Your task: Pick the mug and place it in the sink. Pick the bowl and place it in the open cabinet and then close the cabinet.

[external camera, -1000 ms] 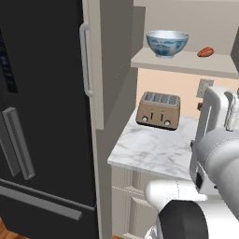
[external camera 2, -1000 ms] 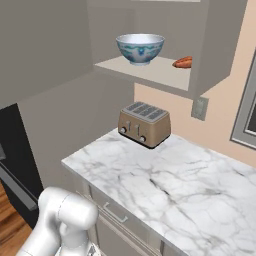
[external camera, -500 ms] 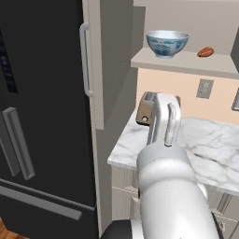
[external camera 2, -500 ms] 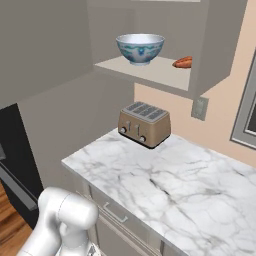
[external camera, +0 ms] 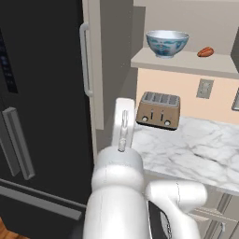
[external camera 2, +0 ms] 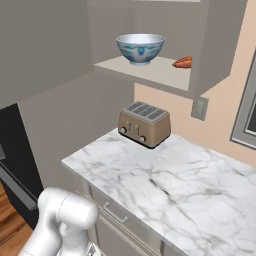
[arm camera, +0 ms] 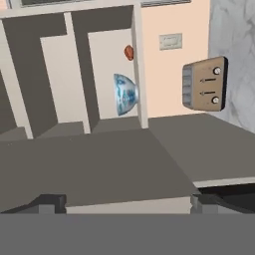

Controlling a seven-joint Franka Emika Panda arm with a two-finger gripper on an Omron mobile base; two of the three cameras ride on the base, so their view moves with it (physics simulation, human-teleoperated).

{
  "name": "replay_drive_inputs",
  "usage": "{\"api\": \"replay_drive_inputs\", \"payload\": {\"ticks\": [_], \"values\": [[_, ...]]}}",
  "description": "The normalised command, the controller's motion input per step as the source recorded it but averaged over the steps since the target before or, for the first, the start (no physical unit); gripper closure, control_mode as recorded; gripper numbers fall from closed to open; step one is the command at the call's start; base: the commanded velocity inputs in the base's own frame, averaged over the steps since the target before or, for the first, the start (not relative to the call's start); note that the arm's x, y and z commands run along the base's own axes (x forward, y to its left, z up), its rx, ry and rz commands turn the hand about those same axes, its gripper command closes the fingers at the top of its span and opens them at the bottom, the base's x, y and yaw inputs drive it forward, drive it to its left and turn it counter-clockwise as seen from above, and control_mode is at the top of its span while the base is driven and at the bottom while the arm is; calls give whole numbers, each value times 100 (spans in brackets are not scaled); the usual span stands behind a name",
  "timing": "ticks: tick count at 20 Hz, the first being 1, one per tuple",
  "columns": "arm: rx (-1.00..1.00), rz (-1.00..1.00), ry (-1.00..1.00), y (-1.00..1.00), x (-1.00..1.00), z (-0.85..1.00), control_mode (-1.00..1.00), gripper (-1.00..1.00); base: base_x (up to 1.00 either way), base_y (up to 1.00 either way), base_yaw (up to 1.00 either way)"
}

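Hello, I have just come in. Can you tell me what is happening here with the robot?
The robot arm is raised in front of the open cabinet. Its tool is open and holds nothing. The bowl already sits on the cabinet shelf, beside a small orange-brown item. The door is not closed yet, so that step remains. A toaster stands on the marble counter below.

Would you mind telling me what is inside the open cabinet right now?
On the cabinet shelf sit the bowl and, apart from it toward the right wall, a small orange-red item. The bowl's rim hides most of its inside, so I cannot tell whether it holds anything.
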Motion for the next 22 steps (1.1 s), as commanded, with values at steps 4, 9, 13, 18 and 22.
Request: {"api": "replay_drive_inputs", "payload": {"ticks": [4, 9, 13, 18, 22], "values": [[0, 0, -3, 59, 26, -26, -100, -100, 0, 0, 0], [1, -1, -1, 36, 17, -7, -100, -100, 0, 0, 0], [3, -5, 0, 4, 19, 0, -100, -100, 0, 0, 0], [3, -5, 0, 17, 26, -7, -100, -100, 0, 0, 0], [2, -4, 0, 35, 33, -15, -100, -100, 0, 0, 0]]}}
